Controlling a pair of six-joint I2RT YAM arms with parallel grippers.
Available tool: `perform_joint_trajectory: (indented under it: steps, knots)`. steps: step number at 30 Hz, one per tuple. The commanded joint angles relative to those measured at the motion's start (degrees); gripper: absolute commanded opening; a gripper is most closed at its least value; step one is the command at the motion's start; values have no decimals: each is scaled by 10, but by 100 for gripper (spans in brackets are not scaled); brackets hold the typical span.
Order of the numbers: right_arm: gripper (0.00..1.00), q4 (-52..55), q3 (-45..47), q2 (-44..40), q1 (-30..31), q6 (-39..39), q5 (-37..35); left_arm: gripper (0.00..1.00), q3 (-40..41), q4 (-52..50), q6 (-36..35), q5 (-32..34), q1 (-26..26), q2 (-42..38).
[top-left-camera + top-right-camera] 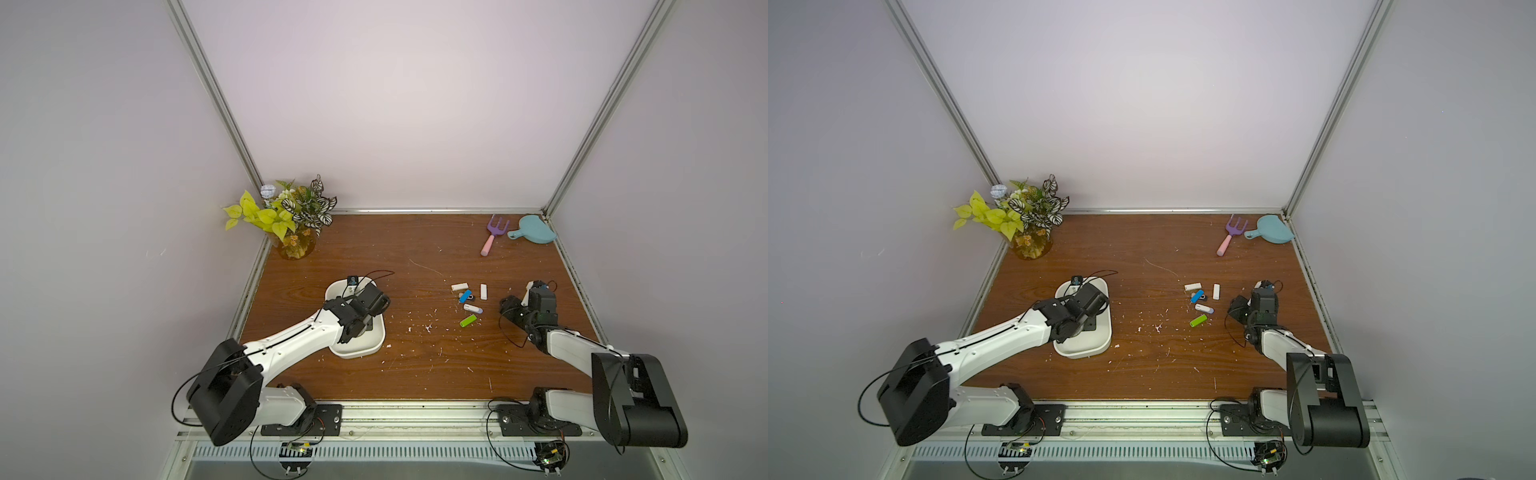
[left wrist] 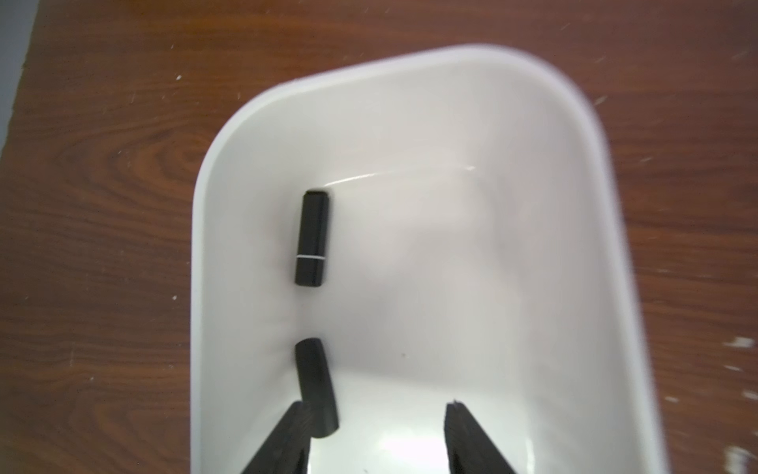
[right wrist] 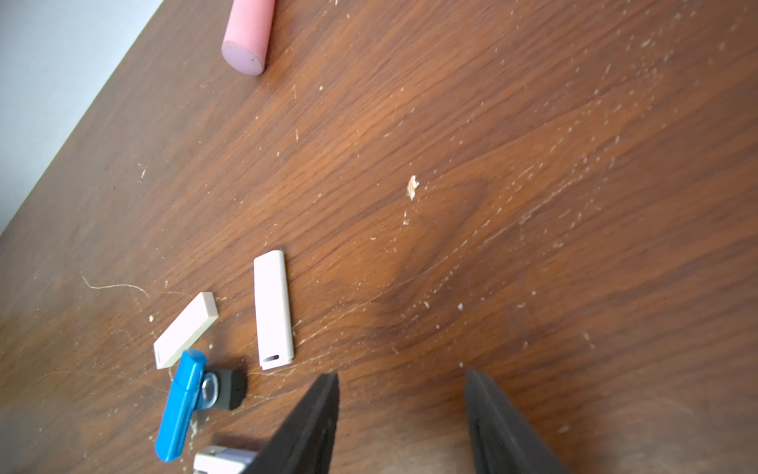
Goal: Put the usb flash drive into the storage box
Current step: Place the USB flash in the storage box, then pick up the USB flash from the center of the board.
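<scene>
The left gripper (image 2: 377, 435) hangs over the storage box (image 2: 533, 135), jaws apart with nothing between them. In the left wrist view 2 black USB flash drives lie on the box floor: 1 capped black drive (image 2: 311, 238) further in, and 1 rounded black drive (image 2: 316, 385) just beside 1 fingertip (image 2: 287, 435), seemingly free of it. So the step in hand looks like a release into the box. Next the left arm would need to lift straight up out of the box without dragging that drive against the wall.

The right gripper (image 3: 402, 414) hovers over the wooden table (image 1: 374, 374), jaws apart and empty, well to the right of the box and just beside the loose drives. A pick there calls for lining the jaws across 1 drive only.

Counted outside the box, all to its right: 2 white drives (image 3: 272, 307) (image 3: 186, 328), 1 blue drive (image 3: 180, 406) lying on 1 black swivel drive (image 3: 227, 388), 1 white-and-lilac drive (image 1: 473, 308), 1 green drive (image 1: 468, 320). Total: 6 out, 2 in.
</scene>
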State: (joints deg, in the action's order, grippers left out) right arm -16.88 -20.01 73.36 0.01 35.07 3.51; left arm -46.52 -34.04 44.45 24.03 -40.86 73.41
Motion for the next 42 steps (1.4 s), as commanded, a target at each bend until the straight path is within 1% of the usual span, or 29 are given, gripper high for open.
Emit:
perform_joint_trajectory:
  steps: [1,2,4,8,10,11,13,17,19,24,27,30,38,42]
  knots:
    - [56,8,-21,7,14,-20,-4,53,-41,-20,-59,-83,5,-58]
    - [56,17,-30,10,23,-27,-11,54,-49,-22,-73,-100,5,-78]
    - [56,37,-51,23,44,-40,-25,56,-59,-35,-96,-108,5,-115]
    - [56,75,-107,58,70,-53,-37,58,-66,-86,-134,-84,6,-157]
    - [56,92,-136,72,87,-57,-52,58,-54,-95,-143,-78,5,-170]
    - [56,103,-152,81,98,-62,-64,58,-51,-97,-135,-75,7,-177]
    - [56,132,-191,112,112,-68,-83,58,-46,-92,-132,-85,7,-184]
    - [55,187,-258,177,126,-76,-97,58,-39,-83,-129,-63,7,-177]
    - [55,197,-270,192,132,-79,-115,58,-31,-68,-137,-67,7,-174]
    - [54,216,-289,223,136,-85,-122,58,3,-19,-163,-73,7,-177]
    - [51,223,-293,236,142,-90,-122,58,-1,-16,-179,-77,7,-172]
    - [49,234,-297,246,149,-92,-136,58,3,-14,-179,-71,9,-177]
    - [29,265,-296,251,164,-103,-153,58,15,-4,-182,-73,9,-213]
    - [24,270,-293,253,166,-104,-153,58,16,-3,-181,-73,9,-214]
